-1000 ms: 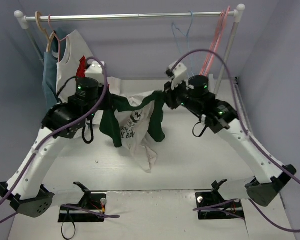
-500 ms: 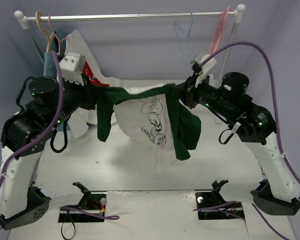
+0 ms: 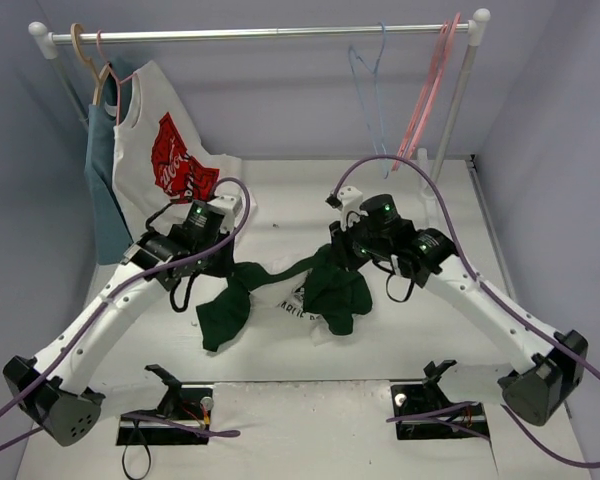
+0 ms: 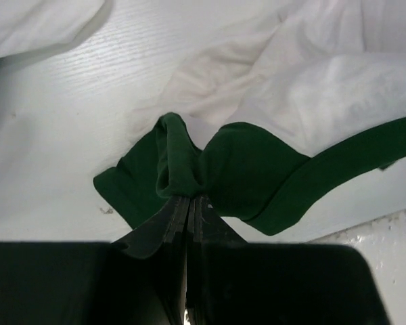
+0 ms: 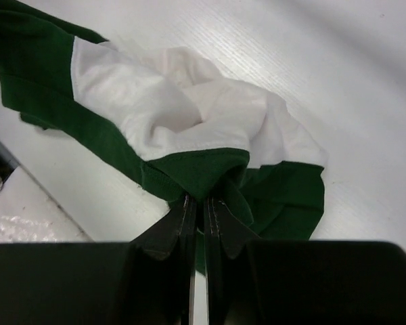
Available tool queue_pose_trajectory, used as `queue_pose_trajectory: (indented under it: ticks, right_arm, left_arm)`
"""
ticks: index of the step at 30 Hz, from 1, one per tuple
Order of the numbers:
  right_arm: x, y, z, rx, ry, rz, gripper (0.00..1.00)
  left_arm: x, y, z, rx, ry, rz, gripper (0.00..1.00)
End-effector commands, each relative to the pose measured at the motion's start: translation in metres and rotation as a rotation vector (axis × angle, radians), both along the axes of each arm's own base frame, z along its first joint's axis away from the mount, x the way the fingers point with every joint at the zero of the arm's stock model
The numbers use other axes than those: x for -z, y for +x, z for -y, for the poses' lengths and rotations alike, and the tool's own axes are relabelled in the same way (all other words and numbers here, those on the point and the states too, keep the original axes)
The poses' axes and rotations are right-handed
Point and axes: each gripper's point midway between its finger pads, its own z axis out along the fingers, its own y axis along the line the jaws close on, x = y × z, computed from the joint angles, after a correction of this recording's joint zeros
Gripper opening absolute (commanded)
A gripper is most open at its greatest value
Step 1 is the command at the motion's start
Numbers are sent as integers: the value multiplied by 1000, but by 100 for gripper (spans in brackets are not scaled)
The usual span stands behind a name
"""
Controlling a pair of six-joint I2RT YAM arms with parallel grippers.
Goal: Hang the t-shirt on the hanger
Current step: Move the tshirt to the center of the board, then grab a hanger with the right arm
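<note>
Green cloth is pinched in the left jaws, which are closed tight on a bunched fold of the t-shirt [image 4: 243,169] just ahead of their tips, near a sleeve as far as I can tell. Between the two pairs of jaws the t-shirt lies slumped on the bench [image 3: 280,190], its white body crumpled in the middle and a green sleeve spilling out on the near side of the left jaws. The right jaws are likewise shut on a green edge, with white cloth heaped just beyond their tips. The step in hand looks like spreading the garment out before the hanger [image 3: 363,70] comes into play. Done well, both pairs of jaws would draw apart evenly and low, so the cloth goes taut without sliding from either grip and the collar ends up open. The hanger, thin and light blue, hangs on the rail [image 3: 260,33] far beyond and above the right jaws, well apart from the shirt, with pink hangers [image 3: 432,85] beside it. No box, bin or basket is in view.
</note>
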Motion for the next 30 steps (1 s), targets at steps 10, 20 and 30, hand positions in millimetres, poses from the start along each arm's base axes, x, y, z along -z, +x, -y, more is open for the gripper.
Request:
queue_pose_trajectory:
  ticks: [10, 20, 30]
  right_arm:
    - [6, 125, -16, 159, -11, 68, 36]
    - [-125, 80, -40, 143, 109, 398, 55]
    - [-236, 114, 49, 579, 126, 619, 61]
  left_arm:
    - [-26, 137, -10, -232, -208, 136, 48]
    - [-52, 99, -41, -217, -146, 303, 64]
    - [-3, 84, -56, -222, -62, 259, 64]
